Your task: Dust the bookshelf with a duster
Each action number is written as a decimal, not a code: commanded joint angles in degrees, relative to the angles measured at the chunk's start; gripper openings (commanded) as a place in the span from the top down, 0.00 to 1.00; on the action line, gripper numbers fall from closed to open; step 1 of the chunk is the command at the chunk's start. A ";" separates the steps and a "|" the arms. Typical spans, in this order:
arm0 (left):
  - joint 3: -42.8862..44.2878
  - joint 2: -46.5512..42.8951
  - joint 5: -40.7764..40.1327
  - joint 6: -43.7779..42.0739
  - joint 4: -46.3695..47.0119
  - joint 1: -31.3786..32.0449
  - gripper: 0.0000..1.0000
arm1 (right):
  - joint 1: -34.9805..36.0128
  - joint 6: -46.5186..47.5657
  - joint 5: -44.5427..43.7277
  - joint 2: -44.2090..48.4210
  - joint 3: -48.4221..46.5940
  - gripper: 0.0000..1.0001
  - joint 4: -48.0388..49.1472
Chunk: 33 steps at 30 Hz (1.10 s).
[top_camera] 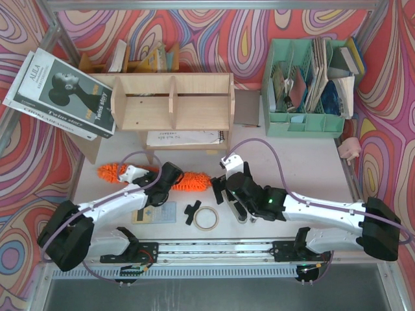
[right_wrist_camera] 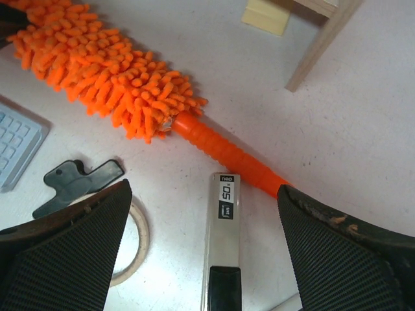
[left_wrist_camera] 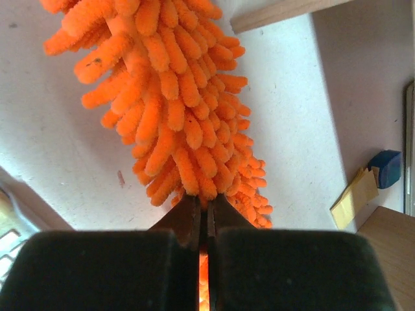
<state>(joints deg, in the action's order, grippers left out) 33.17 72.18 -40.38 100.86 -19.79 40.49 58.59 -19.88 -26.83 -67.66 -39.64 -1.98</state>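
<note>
Orange duster [top_camera: 191,181] lies flat on worktop [top_camera: 311,168], just in front of bookshelf [top_camera: 172,97]. Left hand [left_wrist_camera: 206,210] pressed shut, pinching the fluffy head mid-length. Right hand [right_wrist_camera: 204,227] spread, empty, over the handle [right_wrist_camera: 227,152]. Judged light; pile soft, compresses, may slip. Stiff ribbed handle looks the surer hold.

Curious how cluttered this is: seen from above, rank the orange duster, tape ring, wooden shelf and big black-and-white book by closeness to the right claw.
From the right gripper, nearest first:
1. duster, its handle end right by the open fingers.
2. tape ring, just toward the arm bases, slightly left.
3. bookshelf, farther back across the table.
4. book, far back-left corner.
</note>
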 commanded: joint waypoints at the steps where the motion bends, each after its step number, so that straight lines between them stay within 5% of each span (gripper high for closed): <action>1: 1.52 -4.21 -3.93 -0.64 -8.48 -0.24 1.00 | 0.12 6.92 5.25 1.71 0.39 0.17 3.17; 17: 3.66 -19.56 -12.08 -2.68 -15.32 -0.54 1.00 | 0.15 19.92 17.56 -2.58 0.37 0.15 10.22; 33: 3.21 -30.48 -10.94 -2.07 -20.45 -0.76 1.00 | 0.16 29.56 15.80 -18.43 -4.72 0.19 22.41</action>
<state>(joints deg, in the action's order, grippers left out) 36.14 43.35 -50.39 98.37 -38.81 40.01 58.59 6.28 -9.52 -83.24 -41.52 13.76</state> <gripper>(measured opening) 0.057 0.809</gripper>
